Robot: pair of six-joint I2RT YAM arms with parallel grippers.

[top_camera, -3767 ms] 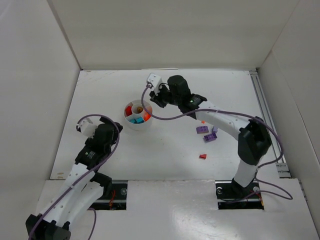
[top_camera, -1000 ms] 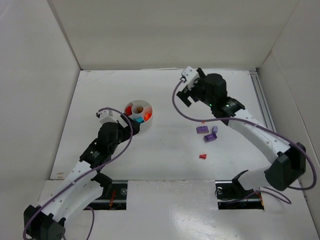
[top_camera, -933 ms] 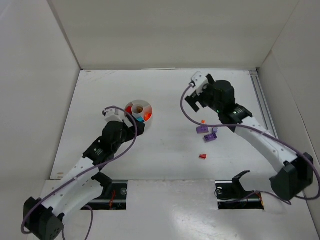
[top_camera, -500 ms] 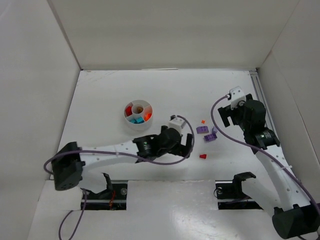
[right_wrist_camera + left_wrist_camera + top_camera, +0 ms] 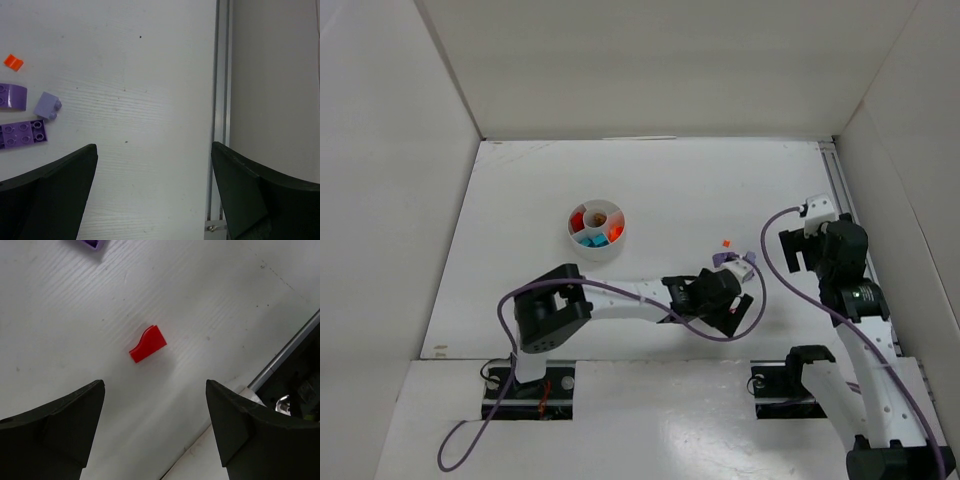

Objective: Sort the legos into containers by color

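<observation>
Hovering with left claw [image 5: 152,390] wide over red brick [image 5: 148,344] (small wedge, one curved slope), loose on surface [image 5: 225,300] near its near edge, right half. Likely light, stiff, slippery: better pinch flat sides, not slope. Right claw [image 5: 155,150] wide too, empty.

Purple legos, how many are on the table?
3, grouped together: a curved brick, a small pale brick, a flat studded plate. More could be hidden.
</observation>
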